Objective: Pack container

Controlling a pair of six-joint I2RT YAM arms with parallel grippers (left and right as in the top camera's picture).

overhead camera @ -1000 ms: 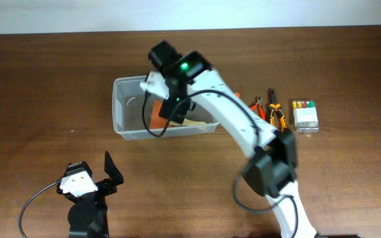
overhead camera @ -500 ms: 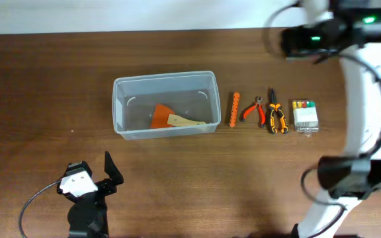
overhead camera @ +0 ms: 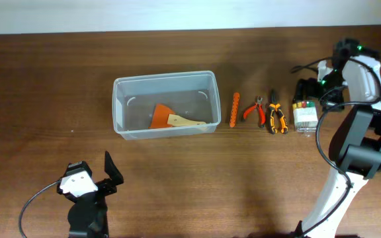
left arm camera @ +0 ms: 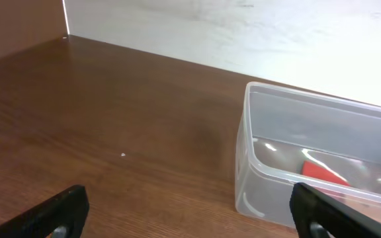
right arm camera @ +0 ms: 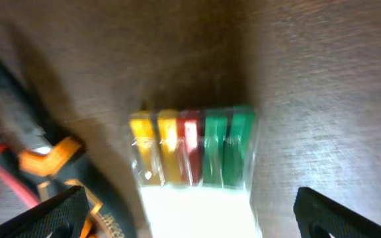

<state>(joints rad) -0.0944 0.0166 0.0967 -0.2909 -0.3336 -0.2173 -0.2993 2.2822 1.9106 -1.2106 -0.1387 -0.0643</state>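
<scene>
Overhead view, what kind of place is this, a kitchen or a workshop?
Probably a robot test bench, not a kitchen: a wooden table, a clear plastic container, and pliers laid out in a row beside it.

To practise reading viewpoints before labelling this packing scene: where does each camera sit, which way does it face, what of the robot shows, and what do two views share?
Overhead: above the table, facing straight down; left arm and right arm show.
Left wrist: low over the table, facing the clear box; left fingers at the bottom corners.
Right wrist: close above the case of coloured pieces, pliers to one side; right fingers at the bottom corners.
Shared: overhead and right wrist both show the case and pliers.
</scene>
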